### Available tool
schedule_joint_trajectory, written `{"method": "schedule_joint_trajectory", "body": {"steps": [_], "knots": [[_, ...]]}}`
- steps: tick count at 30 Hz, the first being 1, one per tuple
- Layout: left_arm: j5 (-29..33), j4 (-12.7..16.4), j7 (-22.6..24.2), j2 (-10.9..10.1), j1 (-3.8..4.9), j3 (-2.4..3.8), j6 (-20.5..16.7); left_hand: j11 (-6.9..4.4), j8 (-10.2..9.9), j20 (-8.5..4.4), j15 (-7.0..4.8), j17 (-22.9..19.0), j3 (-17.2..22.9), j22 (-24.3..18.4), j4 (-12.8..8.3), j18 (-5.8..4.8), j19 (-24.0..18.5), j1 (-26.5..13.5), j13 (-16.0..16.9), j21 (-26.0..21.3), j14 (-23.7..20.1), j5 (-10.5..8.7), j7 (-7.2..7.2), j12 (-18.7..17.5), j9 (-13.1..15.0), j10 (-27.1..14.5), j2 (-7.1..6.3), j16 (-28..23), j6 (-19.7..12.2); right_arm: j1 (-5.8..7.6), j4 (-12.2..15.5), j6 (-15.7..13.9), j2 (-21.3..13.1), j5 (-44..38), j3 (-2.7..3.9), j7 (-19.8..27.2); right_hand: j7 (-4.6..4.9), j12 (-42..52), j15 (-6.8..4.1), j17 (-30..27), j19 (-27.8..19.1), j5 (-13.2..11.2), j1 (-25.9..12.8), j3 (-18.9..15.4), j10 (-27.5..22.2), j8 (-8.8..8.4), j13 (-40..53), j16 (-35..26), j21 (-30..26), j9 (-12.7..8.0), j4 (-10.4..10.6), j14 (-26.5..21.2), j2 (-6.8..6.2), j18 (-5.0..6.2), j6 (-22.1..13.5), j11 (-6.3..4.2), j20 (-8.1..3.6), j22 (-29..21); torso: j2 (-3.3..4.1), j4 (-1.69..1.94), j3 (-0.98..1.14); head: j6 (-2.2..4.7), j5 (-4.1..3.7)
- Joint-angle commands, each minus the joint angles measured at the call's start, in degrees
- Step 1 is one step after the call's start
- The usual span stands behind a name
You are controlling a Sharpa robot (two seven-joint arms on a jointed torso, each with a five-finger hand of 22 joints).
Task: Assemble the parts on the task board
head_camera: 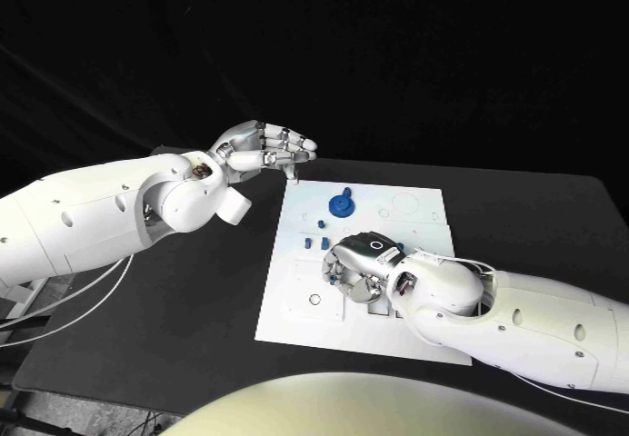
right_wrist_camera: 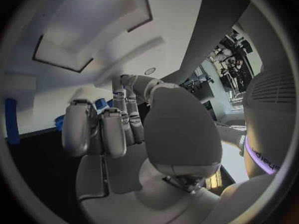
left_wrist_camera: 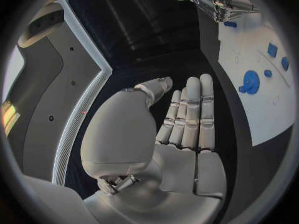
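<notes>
A black table [head_camera: 196, 300] stands before a dark backdrop [head_camera: 394, 73], with cluttered equipment [right_wrist_camera: 233, 59] beyond.

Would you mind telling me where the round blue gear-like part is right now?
In the head view, the round blue gear-like part lies on the white task board's far half, beyond the right robot hand and near the left robot hand.

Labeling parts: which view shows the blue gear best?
The head view: the blue gear lies unobstructed near the far end of the task board. The left wrist view also shows it, smaller and bent near the rim. In the right wrist view I cannot identify it.
</notes>
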Motion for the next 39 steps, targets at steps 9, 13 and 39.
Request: {"method": "schedule_joint_trajectory", "body": {"steps": [9,13,39], "knots": [[-0.04,0.07,0.07,0.03,0.03,0.04,0.86,-0.03,0.42,0.25,0.2,-0.01,-0.45,-0.09,0.02,0.31,-0.35,0.01,-0.09,-0.27,-0.41,0.31,0.37,0.07,-0.07,-0.35,0.72,-0.09,-0.26,-0.53,0.31,-2.56,-1.21,0.21,-0.36,-0.68,0.99,-2.31,0.85,0.34,-0.44,-0.08,-4.06,-2.96,-0.91,-3.94,0.21,0.19,-1.28,-0.81,1.2,3.42,-1.63,-0.23,-5.42,-0.43,0.7,4.49,-0.02,-0.01,0.05,0.01,-0.08],[-0.04,0.02,0.04,0.02,0.03,0.04,0.92,-0.02,0.43,0.25,0.2,-0.01,-0.45,-0.09,0.02,0.31,-0.36,0.03,-0.1,-0.27,-0.42,0.31,0.37,0.09,-0.07,-0.39,0.75,-0.09,-0.28,-0.33,1.8,-4.1,-2.57,0.36,-0.3,-0.91,0.96,-3.06,1.02,0.13,-0.53,-0.08,-4.74,-3.74,-1.83,-5.17,0.12,0.22,-1.67,-1.24,1.56,3.36,-2.77,-0.14,-7.06,-0.27,0.91,4.31,-0.02,-0.03,0.05,0.01,-0.15],[-0.04,-0.37,0.09,0.1,-0.06,-0.01,1.19,-0.02,0.44,0.25,0.2,-0.01,-0.45,-0.09,0.0,0.31,-0.36,0.04,-0.1,-0.27,-0.43,0.31,0.37,0.09,-0.07,-0.43,0.76,-0.08,-0.3,9.28,7.47,1.71,-17.3,5.69,0.61,-2.66,0.6,-3.01,2.66,-4.51,-2.46,0.76,3.87,-35.24,-13.99,-9.94,-2.48,-0.96,-9.31,-3.54,10.83,2.13,0.78,1.08,-9.4,1.58,2.45,0.57,-0.04,-0.09,-0.01,0.13,-2.27]]}}
